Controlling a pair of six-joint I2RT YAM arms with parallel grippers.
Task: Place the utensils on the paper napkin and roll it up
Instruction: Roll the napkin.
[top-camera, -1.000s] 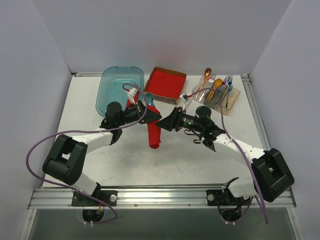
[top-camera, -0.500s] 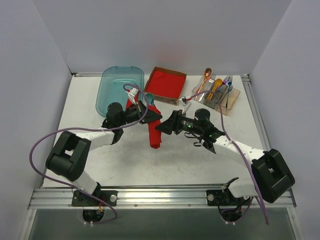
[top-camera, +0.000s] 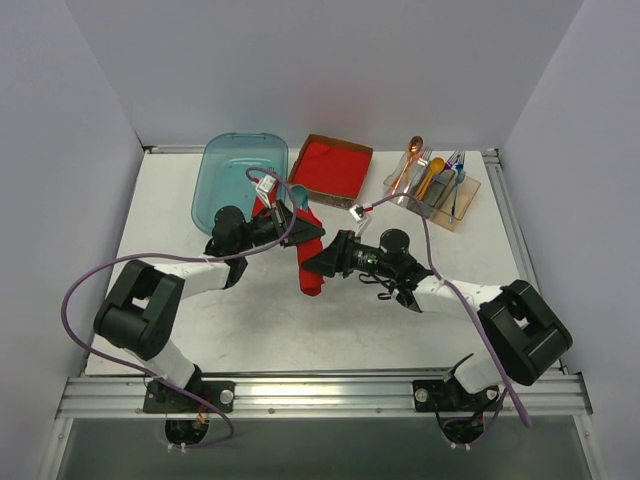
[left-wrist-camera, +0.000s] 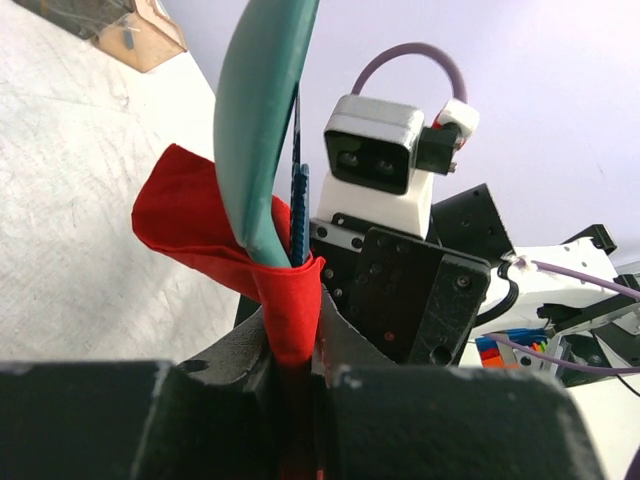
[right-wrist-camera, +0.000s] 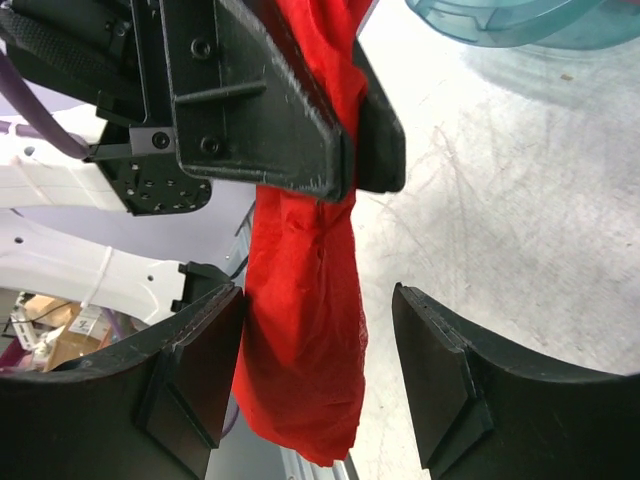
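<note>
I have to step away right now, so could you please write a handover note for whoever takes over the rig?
Left pincer: shut on the paper napkin.
Right pincer: open, straddling the napkin's loose lower part.
Teal spoon and blue piece: inside the napkin, ends sticking out.
Done: utensils enclosed. Left: likely finish rolling the loose end.

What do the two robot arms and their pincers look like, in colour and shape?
Both arms, left arm and right arm, have white links and bulky black joints. A purple cable loops along each. The left pincer and right pincer are black, with broad wedge-shaped fingers. No markings are readable.
</note>
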